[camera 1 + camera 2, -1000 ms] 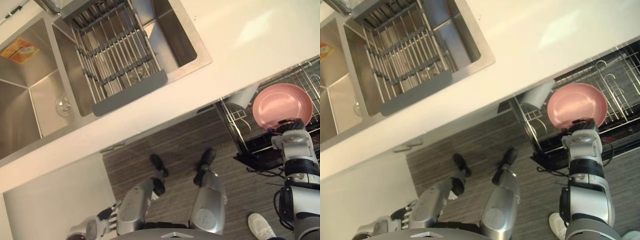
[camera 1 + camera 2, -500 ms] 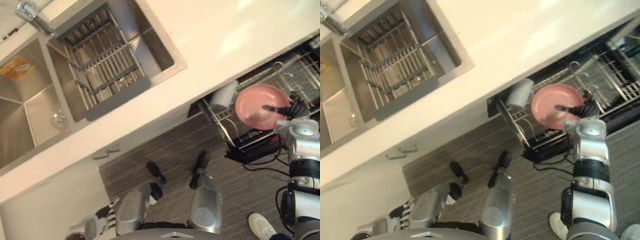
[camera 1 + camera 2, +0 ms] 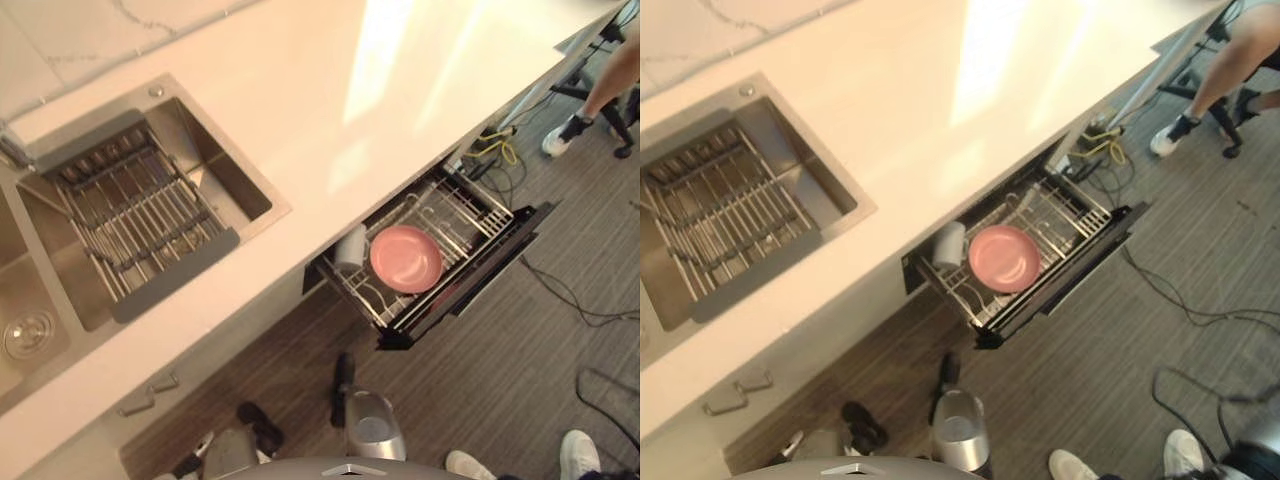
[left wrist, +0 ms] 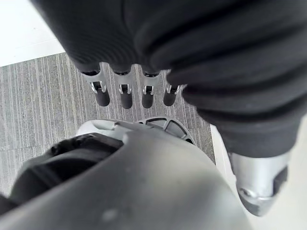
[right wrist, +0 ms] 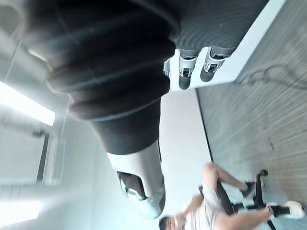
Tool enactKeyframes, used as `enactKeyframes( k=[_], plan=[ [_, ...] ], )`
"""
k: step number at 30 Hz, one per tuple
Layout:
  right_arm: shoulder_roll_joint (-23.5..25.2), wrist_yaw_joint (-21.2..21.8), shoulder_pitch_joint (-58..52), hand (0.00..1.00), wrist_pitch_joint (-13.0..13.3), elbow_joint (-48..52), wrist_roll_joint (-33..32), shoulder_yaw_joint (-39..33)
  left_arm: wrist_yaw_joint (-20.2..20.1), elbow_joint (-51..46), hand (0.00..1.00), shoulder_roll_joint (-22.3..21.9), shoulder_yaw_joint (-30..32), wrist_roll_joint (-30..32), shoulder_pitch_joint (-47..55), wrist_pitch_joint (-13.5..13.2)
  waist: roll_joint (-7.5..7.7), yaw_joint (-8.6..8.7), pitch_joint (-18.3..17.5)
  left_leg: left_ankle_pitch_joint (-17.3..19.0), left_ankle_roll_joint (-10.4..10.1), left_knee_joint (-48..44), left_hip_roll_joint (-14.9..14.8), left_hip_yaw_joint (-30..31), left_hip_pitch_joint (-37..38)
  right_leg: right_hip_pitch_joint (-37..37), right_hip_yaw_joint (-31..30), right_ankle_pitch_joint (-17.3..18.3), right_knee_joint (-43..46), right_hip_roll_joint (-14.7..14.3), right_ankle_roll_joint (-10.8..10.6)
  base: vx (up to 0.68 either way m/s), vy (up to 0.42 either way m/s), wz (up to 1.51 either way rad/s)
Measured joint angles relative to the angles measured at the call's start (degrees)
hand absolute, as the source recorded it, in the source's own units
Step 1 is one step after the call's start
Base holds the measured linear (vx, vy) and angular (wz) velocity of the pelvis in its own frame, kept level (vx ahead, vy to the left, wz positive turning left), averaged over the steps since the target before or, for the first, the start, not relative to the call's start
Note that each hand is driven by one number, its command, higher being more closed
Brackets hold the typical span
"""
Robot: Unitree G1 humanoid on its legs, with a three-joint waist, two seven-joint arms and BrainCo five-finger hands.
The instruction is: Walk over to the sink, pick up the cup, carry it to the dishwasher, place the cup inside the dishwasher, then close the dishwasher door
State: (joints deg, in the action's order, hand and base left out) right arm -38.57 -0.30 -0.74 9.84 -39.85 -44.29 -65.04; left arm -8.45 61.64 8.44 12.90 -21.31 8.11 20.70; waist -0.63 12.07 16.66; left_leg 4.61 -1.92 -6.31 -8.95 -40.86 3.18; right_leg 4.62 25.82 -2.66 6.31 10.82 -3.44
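The white cup (image 3: 350, 248) sat in the rack of the open dishwasher (image 3: 480, 268) under the counter (image 3: 330, 100), just beside a pink plate (image 3: 406, 258), with neither hand touching it. The left hand (image 4: 125, 96) hung over the floor (image 4: 38, 105) with straight, empty fingers. The right hand (image 5: 184, 75) had relaxed fingers and also held nothing.

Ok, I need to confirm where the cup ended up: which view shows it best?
The left eye view, narrowly: the white cup sits in the pulled-out dishwasher rack beside the pink plate, unobstructed. The right eye view shows the same from slightly aside. The left wrist view faces the floor, the right one the room.
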Motion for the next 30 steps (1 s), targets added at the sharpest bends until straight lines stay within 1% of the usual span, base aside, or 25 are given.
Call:
enactKeyframes(
  k=[1,2,3,4,5,6,7,8,9,10,11,12,14,15,16,18,19,23,24,25,26,27,28,29,30],
  plan=[
    [0.2,1.2,-0.9,0.00,0.0,-2.3,-1.3,-0.7,0.3,0.8,0.00,-0.4,0.6,0.0,0.0,-0.4,-0.43,0.42,-0.3,0.0,0.0,0.5,0.3,0.1,0.3,0.1,0.4,0.6,0.8,0.3,-0.3,-0.01,0.077,0.27],
    [2.3,3.6,-1.9,0.00,0.2,-3.9,-1.6,-0.9,0.7,2.1,0.00,-0.8,0.6,-0.7,0.0,-0.8,-1.24,0.65,-0.8,-0.4,0.2,1.7,0.9,0.4,0.6,0.1,1.6,1.3,1.9,1.2,-0.5,-0.02,0.038,0.21],
    [3.9,4.7,-2.2,0.00,0.3,-3.9,-1.6,-0.9,0.7,2.4,0.00,-0.9,0.6,-1.1,0.1,-0.8,-1.49,0.64,-1.0,-0.7,0.2,2.1,1.1,0.5,0.8,0.1,1.9,1.6,2.3,1.5,-0.7,-0.03,0.046,0.23],
    [6.7,6.6,-2.6,0.00,0.3,-3.9,-2.1,-0.6,0.8,2.7,0.00,-0.9,0.7,-1.3,0.1,-0.8,-1.85,0.61,-1.2,-1.2,0.2,2.9,1.6,1.1,1.0,0.0,2.5,2.0,2.9,2.0,-0.8,-0.03,0.014,0.33],
    [11.2,8.6,-3.1,0.00,0.2,-3.9,-2.7,0.4,1.0,2.8,0.00,-1.1,0.8,-1.7,0.1,-0.8,-2.00,0.54,-1.5,-2.1,0.4,4.0,2.1,1.8,0.9,-0.1,3.6,2.4,3.6,2.6,-0.9,-0.03,0.017,0.39],
    [13.4,9.4,-3.3,0.00,0.2,-3.9,-2.8,1.2,1.0,2.8,0.00,-1.3,0.8,-1.7,0.1,-0.8,-2.35,0.46,-1.8,-2.5,0.4,4.5,2.3,1.8,1.0,-0.1,4.1,2.6,4.0,2.9,-0.9,-0.03,0.007,0.53],
    [18.1,11.3,-3.4,0.00,0.0,-3.9,-3.1,3.2,1.1,2.9,0.00,-1.9,1.4,-1.6,0.0,-0.9,-2.95,0.13,-2.1,-3.5,0.4,5.4,2.6,2.0,1.1,-0.4,5.1,3.1,4.8,3.7,-0.9,-0.03,0.017,0.52],
    [22.4,12.8,-3.4,0.00,-0.1,-3.8,-3.1,5.4,1.1,3.1,0.00,-2.8,2.8,-1.6,0.1,-1.0,-3.59,-0.70,-2.5,-4.1,0.4,5.7,2.9,2.1,1.4,-0.7,6.1,3.6,5.6,4.2,-1.0,-0.03,0.014,0.49],
    [24.2,13.3,-3.4,0.00,-0.3,-3.8,-3.1,6.8,1.1,3.1,0.00,-3.1,3.0,-1.6,0.1,-1.2,-3.88,-1.29,-2.6,-4.3,0.3,5.8,3.0,2.1,1.5,-0.8,6.3,3.9,6.1,4.5,-1.0,-0.03,0.007,0.36],
    [27.1,14.6,-3.3,0.00,-0.8,-3.8,-3.2,10.4,1.0,3.0,0.00,-3.7,3.1,-1.6,0.1,-1.4,-4.40,-2.48,-2.7,-4.5,0.4,6.0,3.2,2.4,1.7,-1.0,6.4,4.6,7.0,5.1,-1.1,-0.06,-0.014,0.31],
    [29.1,15.3,-3.2,0.00,-1.8,-3.6,-3.6,14.0,0.9,2.7,0.00,-4.3,3.3,-1.6,0.2,-1.7,-4.91,-3.31,-2.7,-5.0,0.4,6.4,3.5,3.3,1.8,-1.2,6.8,5.1,7.7,5.5,-1.2,-0.06,-0.018,0.35],
    [30.0,15.3,-3.1,0.00,-2.1,-3.2,-3.8,15.5,0.7,2.3,0.00,-4.6,3.4,-1.6,0.3,-1.8,-5.19,-3.58,-2.6,-5.3,0.2,6.6,3.6,3.7,1.8,-1.5,7.8,5.4,7.9,5.8,-1.1,-0.06,-0.031,0.45],
    [32.7,15.4,-3.1,0.00,-2.9,-1.7,-4.9,20.9,0.6,1.4,0.00,-5.6,4.0,-1.6,0.7,-2.0,-6.22,-4.86,-2.3,-6.0,0.0,6.6,3.6,5.5,1.6,-2.7,9.8,6.7,8.7,6.6,-1.4,-0.05,-0.032,0.48],
    [32.8,15.3,-3.1,0.00,-2.9,-1.7,-5.0,21.6,0.6,1.3,0.00,-5.7,4.0,-1.6,0.8,-2.0,-6.31,-5.00,-2.3,-6.0,-0.1,6.6,3.6,5.7,1.6,-2.8,10.0,6.7,8.8,6.7,-1.4,-0.05,-0.018,0.37],
    [33.0,15.1,-2.9,0.00,-2.7,-1.6,-4.8,23.7,0.6,1.0,0.00,-6.2,4.0,-1.6,1.3,-2.1,-6.70,-5.68,-2.3,-5.9,-0.4,6.6,3.7,6.4,1.3,-2.9,10.8,7.0,9.3,7.0,-1.3,-0.04,-0.003,0.27],
    [33.6,13.7,-2.0,0.00,-1.4,-1.7,-4.3,25.2,0.5,0.3,0.00,-6.8,3.9,-1.5,2.2,-2.4,-7.24,-6.16,-2.0,-6.3,-1.1,6.8,3.8,7.4,0.8,-3.1,11.8,7.1,9.4,7.2,-1.3,-0.04,-0.003,0.31],
    [33.2,13.2,-2.0,0.00,-0.3,-1.7,-2.6,25.7,0.5,0.2,0.00,-7.0,3.8,-1.5,2.5,-2.4,-7.47,-6.18,-1.6,-6.8,-1.9,7.4,4.0,8.1,0.8,-3.6,12.7,7.2,9.4,7.5,-1.4,-0.04,0.005,0.25],
    [32.2,11.0,-2.6,0.00,1.5,-1.7,-1.3,27.5,0.0,-0.3,0.00,-7.1,2.6,-0.9,3.4,-2.5,-7.39,-6.96,-1.0,-8.1,-3.9,7.6,4.3,9.6,0.7,-3.9,14.3,7.7,10.4,8.3,-1.6,-0.03,0.006,0.22],
    [31.9,10.3,-2.8,0.00,1.8,-1.7,-1.4,28.4,-0.2,-0.4,0.00,-6.9,2.5,-0.8,3.5,-2.5,-7.45,-7.19,-0.9,-8.8,-4.9,7.6,4.5,10.0,0.7,-4.2,15.0,7.8,10.6,8.7,-1.8,-0.04,0.000,0.32],
    [31.4,9.7,-2.8,0.00,1.9,-1.7,-1.4,29.1,-0.6,-0.4,0.00,-6.8,2.2,-0.8,3.5,-2.6,-7.01,-7.21,-0.5,-9.4,-5.3,7.6,4.6,11.0,0.3,-4.5,16.0,7.8,10.7,9.0,-1.8,-0.05,0.002,0.33],
    [31.2,9.6,-2.8,0.00,1.9,-1.7,-1.4,29.3,-0.6,-0.4,0.00,-6.7,2.0,-0.8,3.5,-2.6,-7.12,-7.27,-0.6,-9.7,-5.3,7.6,4.7,11.3,-0.1,-4.5,16.2,7.9,10.8,9.0,-1.8,-0.08,0.007,0.33],
    [30.7,9.5,-2.6,0.00,2.0,-1.7,-1.5,29.8,-0.7,-0.5,0.00,-6.7,1.8,-0.8,3.5,-2.7,-7.67,-7.47,-0.6,-10.5,-5.0,7.6,4.8,11.5,-0.5,-4.5,16.9,8.1,10.8,9.1,-1.4,-0.09,0.023,0.29],
    [30.1,9.2,-2.5,0.00,2.1,-1.7,-1.6,30.7,-0.7,-0.5,0.00,-6.7,1.6,-0.8,3.5,-2.7,-7.49,-7.54,-0.5,-11.0,-4.7,7.6,5.1,11.8,-1.1,-4.4,17.5,8.1,10.9,9.2,-1.4,-0.09,0.034,0.31],
    [29.5,8.9,-2.3,0.00,2.0,-1.7,-1.9,31.4,-0.8,-0.5,0.00,-6.7,1.5,-0.8,3.5,-2.8,-7.85,-7.73,-0.4,-11.6,-4.7,7.6,5.2,12.6,-1.3,-4.5,17.6,8.1,11.0,9.4,-1.4,-0.10,0.036,0.25],
    [28.6,8.8,-1.7,0.00,1.6,-1.7,-3.1,31.7,-1.1,-0.5,0.00,-6.8,1.3,-0.6,3.5,-2.9,-8.20,-8.36,-0.1,-12.0,-4.7,7.6,5.3,12.8,-1.6,-4.4,17.9,8.1,11.1,9.5,-1.4,-0.10,0.041,0.28]
  ],
)
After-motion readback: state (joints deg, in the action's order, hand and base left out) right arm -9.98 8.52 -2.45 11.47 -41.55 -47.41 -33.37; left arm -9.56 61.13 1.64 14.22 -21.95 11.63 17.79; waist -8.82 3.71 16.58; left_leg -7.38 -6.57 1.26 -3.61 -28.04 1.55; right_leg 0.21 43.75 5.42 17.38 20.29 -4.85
